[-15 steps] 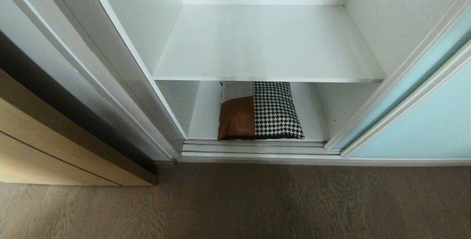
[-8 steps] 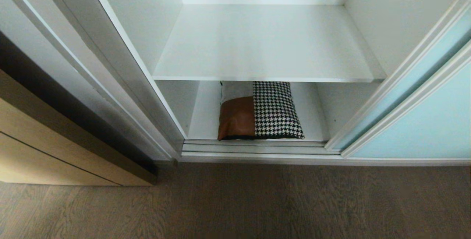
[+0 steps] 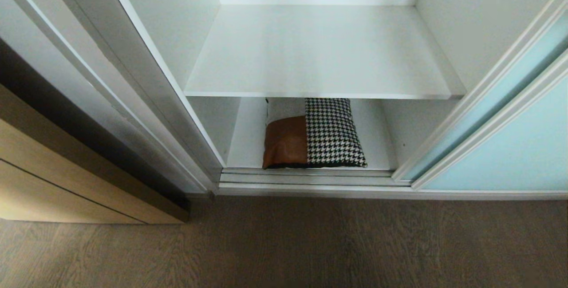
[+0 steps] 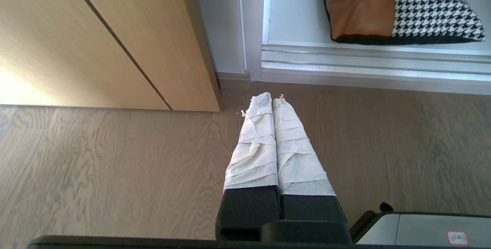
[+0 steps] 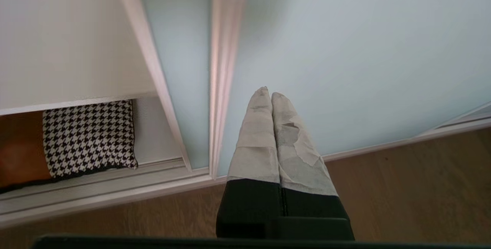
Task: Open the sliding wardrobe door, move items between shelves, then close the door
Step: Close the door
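You had one cushion (image 3: 313, 133) on the bottom shelf (image 3: 377, 155); left gripper (image 4: 272, 99) and right gripper (image 5: 267, 92) pressed together, empty; red-bordered label (image 4: 456, 237) unreadable.

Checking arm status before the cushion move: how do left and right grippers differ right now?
Left gripper hangs over the brown wood-grain floor, aimed at the corner of the tan wood-grain cabinet; right gripper points at the frosted pale aqua sliding wardrobe door. The leather-and-houndstooth cushion on the bottom white shelf lies beyond both. Right's fingertip wrapping is torn; left's is intact. Shared: both shut, empty.
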